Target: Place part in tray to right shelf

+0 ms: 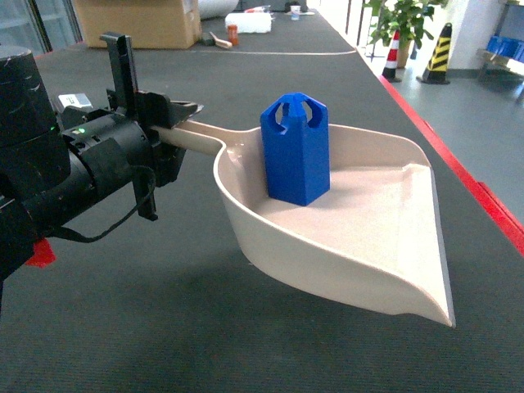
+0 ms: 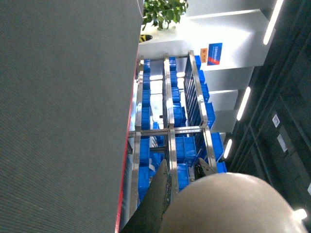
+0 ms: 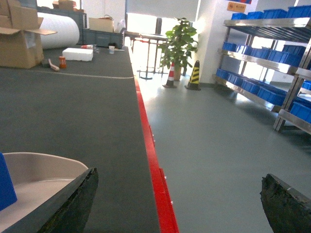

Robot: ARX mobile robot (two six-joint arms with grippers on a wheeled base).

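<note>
The beige tray [image 1: 327, 254] is over the dark table, its handle running left into my left gripper [image 1: 176, 123], which is shut on it. The blue part [image 1: 296, 151] stands upright inside the tray near the back wall. In the left wrist view the rounded handle of the tray [image 2: 228, 204] fills the space between the jaws of the left gripper [image 2: 183, 167]. My right gripper [image 3: 179, 194] is open and empty, just right of the tray's wall [image 3: 43, 170], with a sliver of the part [image 3: 6, 187] at the frame's left edge. The right shelf is in view.
A red strip [image 1: 458, 176] marks the table's right edge, with grey floor [image 3: 218, 136] beyond. Steel racks holding blue crates [image 3: 265, 87] stand at the far right. Traffic cones [image 1: 438, 53], a plant [image 3: 181, 41] and cardboard boxes [image 1: 135, 20] are at the back.
</note>
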